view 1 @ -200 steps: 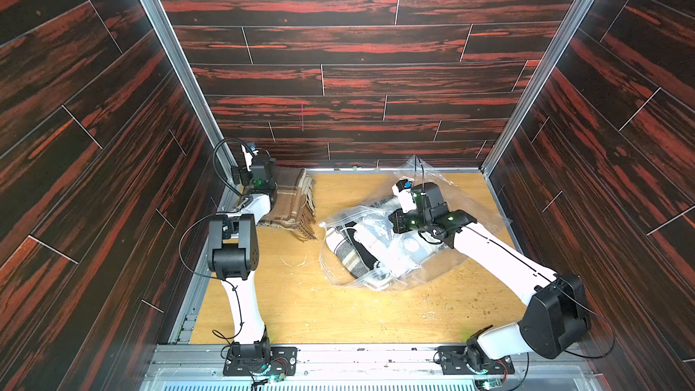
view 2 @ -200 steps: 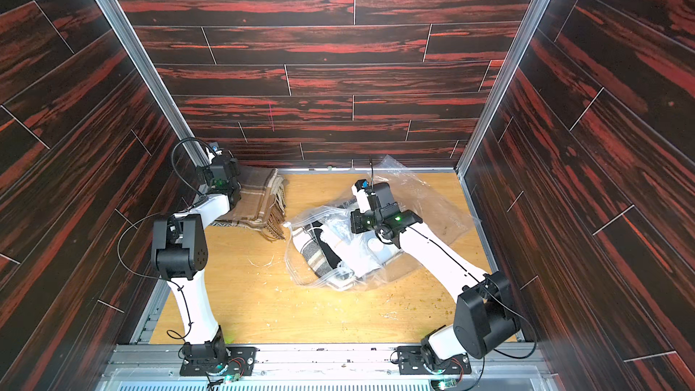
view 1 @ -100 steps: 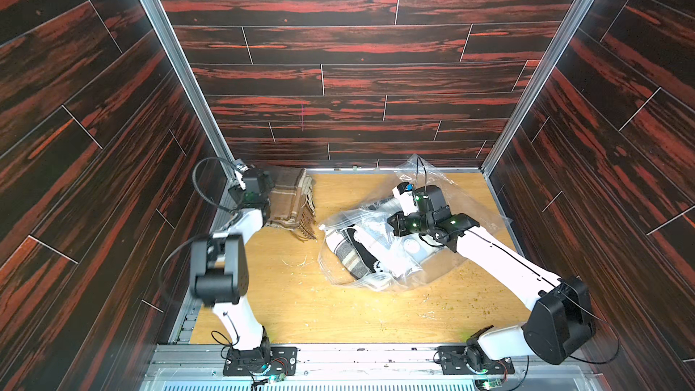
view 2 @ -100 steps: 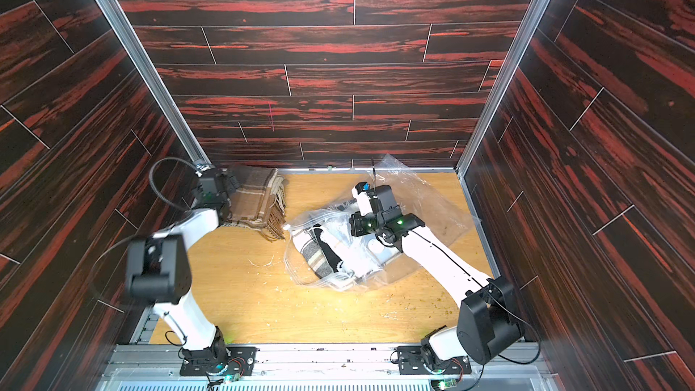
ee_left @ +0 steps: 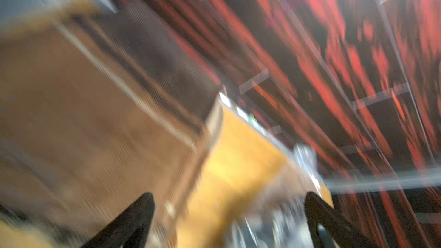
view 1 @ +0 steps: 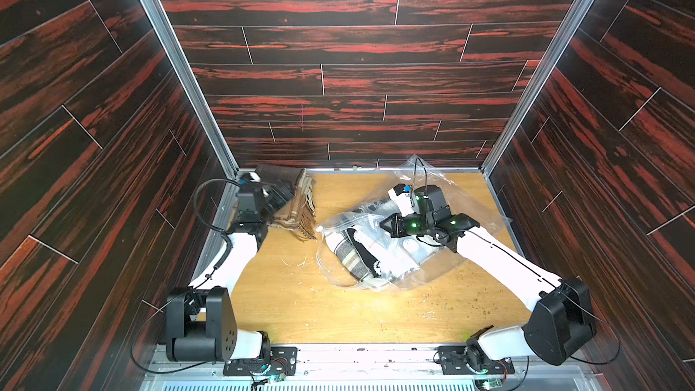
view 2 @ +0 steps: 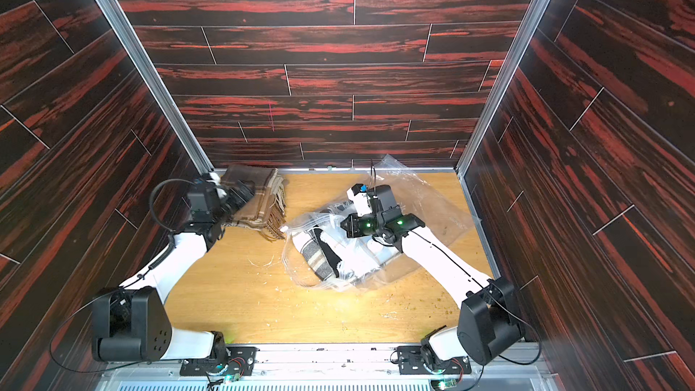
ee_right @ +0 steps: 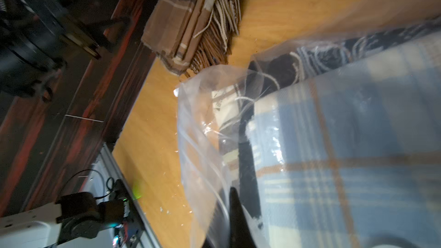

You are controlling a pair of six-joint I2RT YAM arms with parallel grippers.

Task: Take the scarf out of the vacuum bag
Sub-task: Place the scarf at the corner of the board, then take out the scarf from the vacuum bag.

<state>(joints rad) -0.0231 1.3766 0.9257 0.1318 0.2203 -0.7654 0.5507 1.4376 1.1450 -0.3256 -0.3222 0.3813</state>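
Scarf (view 1: 297, 204), brown with a fringe, lies folded on the table (view 1: 301, 306) in the far left corner. It is outside the bag (view 1: 413, 276), and only its fringe comes near the bag mouth. The left gripper (view 1: 281, 194) is over the scarf, close to the wall, and its jaws stand wide apart. In the left wrist view the two dark fingers (ee_left: 140, 211) show a wide gap, released, but this view is much blurred.

The bag is clear and crinkled. It lies in the middle of the table, a little to the right, with its mouth turned to the scarf. More folded cloth is visible inside it: a grey striped piece (view 1: 346, 257), a black piece (view 1: 361, 253) and a blue plaid piece (ee_right: 346, 139). A round white valve (view 1: 410, 247) shows on the bag, just under the right arm.

The right gripper (view 1: 385, 224) is above the bag near its mouth, with jaws clenched together. In the right wrist view its dark tip lies against the bag film. I cannot tell if film is pinched between the jaws. Some pale threads (view 1: 297, 263) lie on the table between the scarf and the bag.
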